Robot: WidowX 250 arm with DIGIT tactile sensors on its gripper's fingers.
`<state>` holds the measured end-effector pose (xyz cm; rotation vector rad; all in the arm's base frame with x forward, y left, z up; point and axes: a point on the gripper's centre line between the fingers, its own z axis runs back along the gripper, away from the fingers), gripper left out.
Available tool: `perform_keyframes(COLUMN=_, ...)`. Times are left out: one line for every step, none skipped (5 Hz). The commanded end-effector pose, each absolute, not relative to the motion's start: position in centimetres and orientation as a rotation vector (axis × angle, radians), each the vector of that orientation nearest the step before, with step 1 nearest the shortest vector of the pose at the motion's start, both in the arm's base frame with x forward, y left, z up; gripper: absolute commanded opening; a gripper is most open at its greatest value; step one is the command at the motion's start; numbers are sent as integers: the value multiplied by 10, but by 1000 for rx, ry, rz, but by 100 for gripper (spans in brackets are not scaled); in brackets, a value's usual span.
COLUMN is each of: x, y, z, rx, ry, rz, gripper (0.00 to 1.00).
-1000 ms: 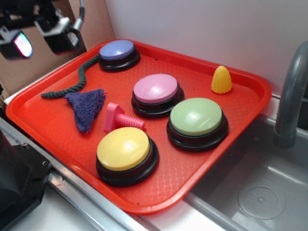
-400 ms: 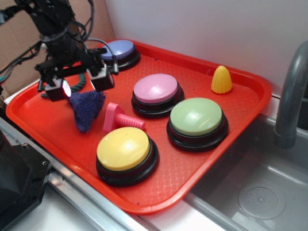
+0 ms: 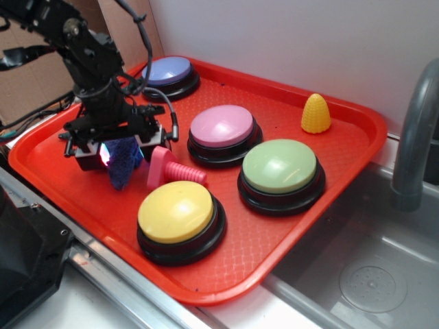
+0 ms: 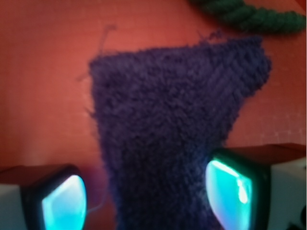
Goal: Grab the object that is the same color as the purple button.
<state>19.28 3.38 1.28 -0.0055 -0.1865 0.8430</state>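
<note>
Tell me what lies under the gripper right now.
The purple cloth lies between the open jaws of the gripper, on the red tray. Its lower end is out of the wrist view.

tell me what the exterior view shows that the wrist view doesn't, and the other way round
Only the exterior view shows the whole red tray, the purple button, the pink, green and yellow buttons, the pink screw, the yellow corn-shaped toy, the sink and faucet, and the arm above.

Only the wrist view shows the cloth's fuzzy weave and a stretch of green rope past its far edge.

Both show the purple cloth lying on the tray with the end effector open, one finger on each side of it, not yet closed.
</note>
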Motion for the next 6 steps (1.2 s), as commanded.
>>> perform_keyframes(x=188, y=45, z=21, rx=-30, ry=-266, rz=869, gripper=0)
perform_keyframes(x=188, y=48, z=26, rx=-47, ry=-276, rz=890, gripper=0)
perform_keyframes(x=192, y=50, z=43, rx=-33, ry=-300, rz=900, gripper=0)
perform_keyframes(x=198, y=51, z=71, rx=-43, ry=-309, rz=870, gripper=0)
perform_keyframes(x=203, y=49, z=99, rx=-31, ry=-324, rz=811, gripper=0)
perform_keyframes(x=208, y=42, z=147, rx=-49, ry=-307, rz=650, gripper=0)
